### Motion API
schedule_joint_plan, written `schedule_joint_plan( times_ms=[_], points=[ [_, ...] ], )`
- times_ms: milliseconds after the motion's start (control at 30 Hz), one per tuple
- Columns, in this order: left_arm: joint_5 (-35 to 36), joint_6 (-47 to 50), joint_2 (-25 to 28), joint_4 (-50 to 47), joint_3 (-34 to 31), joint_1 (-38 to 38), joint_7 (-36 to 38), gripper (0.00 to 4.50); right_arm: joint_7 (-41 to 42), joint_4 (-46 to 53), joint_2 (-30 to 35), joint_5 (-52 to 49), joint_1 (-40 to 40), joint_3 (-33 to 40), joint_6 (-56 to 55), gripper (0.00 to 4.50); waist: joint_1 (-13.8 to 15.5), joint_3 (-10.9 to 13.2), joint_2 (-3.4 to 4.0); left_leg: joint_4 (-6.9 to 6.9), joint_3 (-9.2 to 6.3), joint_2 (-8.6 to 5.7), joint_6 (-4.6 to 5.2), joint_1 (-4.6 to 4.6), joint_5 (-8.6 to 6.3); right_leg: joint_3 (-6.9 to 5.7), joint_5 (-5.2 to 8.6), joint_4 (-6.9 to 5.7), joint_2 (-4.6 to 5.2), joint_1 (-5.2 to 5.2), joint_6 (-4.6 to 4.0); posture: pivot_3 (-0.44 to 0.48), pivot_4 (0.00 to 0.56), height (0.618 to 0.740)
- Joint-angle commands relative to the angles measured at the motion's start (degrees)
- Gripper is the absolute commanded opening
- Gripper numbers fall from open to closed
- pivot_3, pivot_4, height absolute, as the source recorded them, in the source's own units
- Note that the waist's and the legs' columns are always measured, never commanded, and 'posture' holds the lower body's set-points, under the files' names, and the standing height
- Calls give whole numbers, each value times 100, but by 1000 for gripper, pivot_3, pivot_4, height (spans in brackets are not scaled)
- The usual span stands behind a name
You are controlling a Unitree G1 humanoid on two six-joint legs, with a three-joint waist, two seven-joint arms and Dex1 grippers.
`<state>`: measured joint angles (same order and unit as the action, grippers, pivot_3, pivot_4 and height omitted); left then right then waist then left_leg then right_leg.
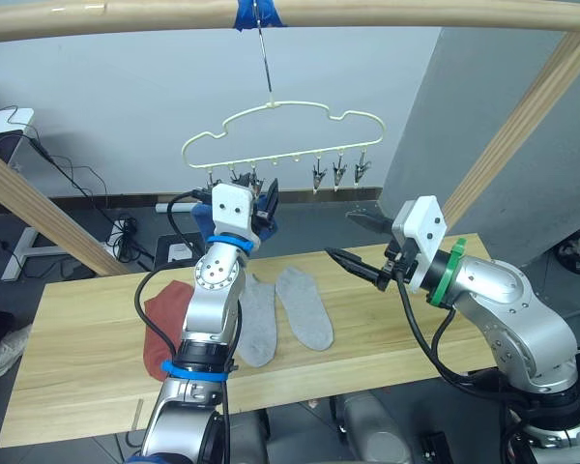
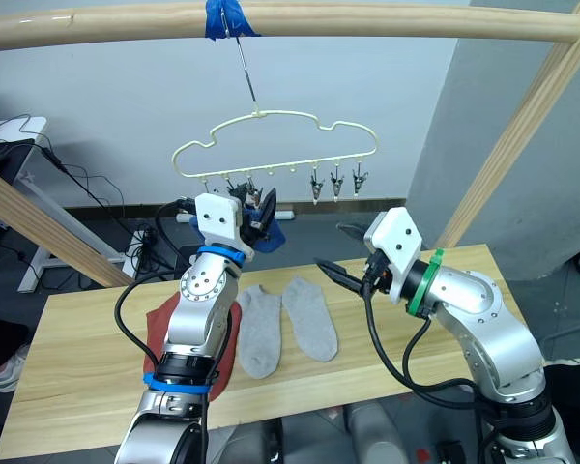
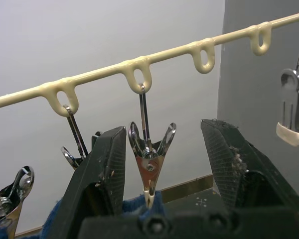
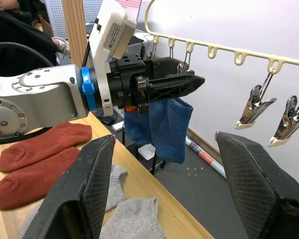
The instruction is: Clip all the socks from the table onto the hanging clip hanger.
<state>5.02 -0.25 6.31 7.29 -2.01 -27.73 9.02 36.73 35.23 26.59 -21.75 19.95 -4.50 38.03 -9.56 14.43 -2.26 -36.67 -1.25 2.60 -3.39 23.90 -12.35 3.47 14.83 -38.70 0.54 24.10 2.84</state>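
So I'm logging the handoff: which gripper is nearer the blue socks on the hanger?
Left. The left gripper is up at the blue socks, around their clip. The right gripper, open, sits lower and off to the side.

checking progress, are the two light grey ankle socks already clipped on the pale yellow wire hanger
No, the two light grey ankle socks lie flat on the light wood table, below the pale yellow wire hanger.
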Motion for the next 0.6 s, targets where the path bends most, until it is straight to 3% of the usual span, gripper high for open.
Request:
schedule_joint_plan(
  times_ms=[33, 200, 300, 467, 600],
  points=[
    [-77, -65, -5, -249, 31, -7, -54, 2601, 50, 169, 39, -150, 76, 24, -116, 3378, 0, 0, 0, 0, 0, 0, 0, 0, 0, 0, 0, 0, 0, 0, 0, -267, 234, 740],
    [-118, -21, 10, -216, 20, -68, -83, 2601, 72, 166, 50, -168, 69, 19, -106, 3378, 0, 0, 0, 0, 0, 0, 0, 0, 0, 0, 0, 1, 0, 0, 0, -264, 232, 740],
    [-132, -1, 22, -191, 15, -93, -94, 2055, 89, 161, 51, -184, 72, 17, -93, 3378, 0, 0, 0, 0, 0, 0, 0, 0, 0, 0, 0, 1, 0, 0, 0, -264, 232, 740],
    [-134, 63, 35, -190, 17, -101, -88, 656, 102, 153, 43, -211, 79, 17, -88, 3378, 0, 0, 0, 0, 0, 0, 0, 0, 0, 0, 0, 1, 0, 0, 0, -264, 232, 740],
    [-116, 85, 78, -196, -10, -105, -54, 101, 99, 148, 61, -241, 60, -8, -106, 3378, 0, 0, 0, 0, 0, 0, 0, 0, 0, 0, 0, 1, 0, 0, 0, -264, 232, 740]
  ],
)
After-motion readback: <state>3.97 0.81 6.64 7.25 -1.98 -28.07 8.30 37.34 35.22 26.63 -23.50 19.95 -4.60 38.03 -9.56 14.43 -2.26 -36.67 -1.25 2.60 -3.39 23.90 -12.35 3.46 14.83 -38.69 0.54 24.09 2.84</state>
